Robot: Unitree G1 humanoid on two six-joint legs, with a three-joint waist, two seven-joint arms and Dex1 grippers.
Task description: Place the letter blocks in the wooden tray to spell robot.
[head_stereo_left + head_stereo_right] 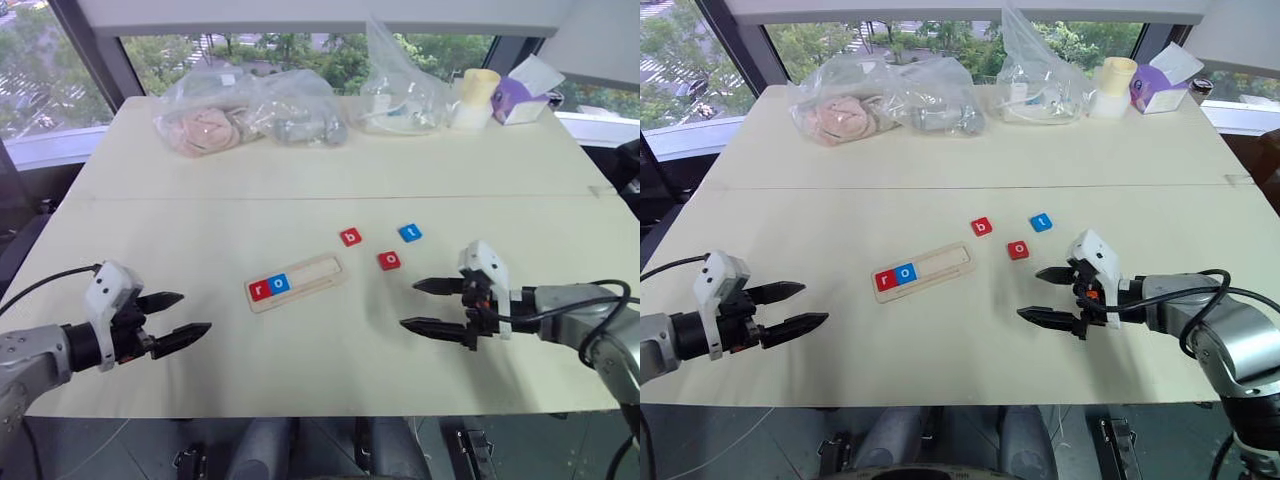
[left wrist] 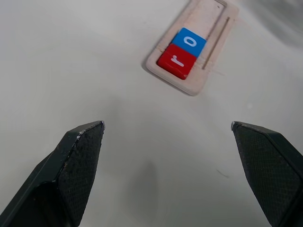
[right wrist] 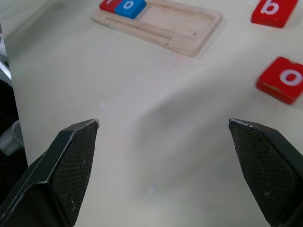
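Two letters sit in the wooden tray, red r and blue o, at its left end. Red b lies up and left of the right claw, nearer it than the left claw. Both claws gape wide, empty. The tray's long axis runs left-right, slightly tilted. Bag contents at the table's far edge are hard to read.

Head views look down over the table; both close wrist views share the wooden tray
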